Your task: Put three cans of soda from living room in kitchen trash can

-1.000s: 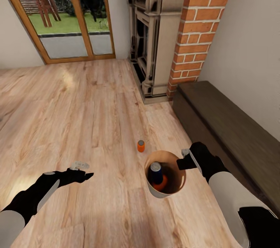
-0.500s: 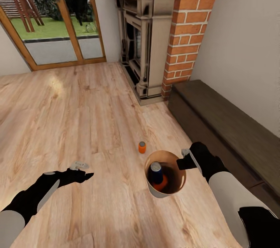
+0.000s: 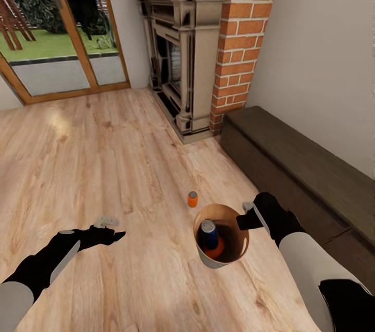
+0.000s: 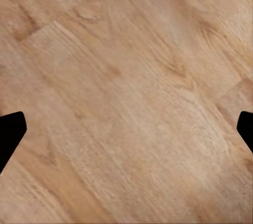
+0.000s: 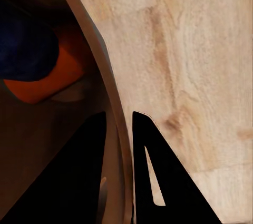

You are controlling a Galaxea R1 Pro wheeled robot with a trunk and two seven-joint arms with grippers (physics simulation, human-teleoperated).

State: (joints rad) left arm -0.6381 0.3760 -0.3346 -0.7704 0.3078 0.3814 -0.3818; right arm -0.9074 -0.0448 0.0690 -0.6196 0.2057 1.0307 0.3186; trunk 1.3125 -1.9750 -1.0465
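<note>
A pale wood floor (image 3: 120,155) lay ahead. One orange soda can (image 3: 192,198) stood upright on the boards near the centre of the head view. At about two o'clock from it, against the wall, a long dark low cabinet (image 3: 291,165) rested on the floor, and at twelve o'clock the brick-and-grey-beige fireplace (image 3: 198,56) rose from the boards.
</note>
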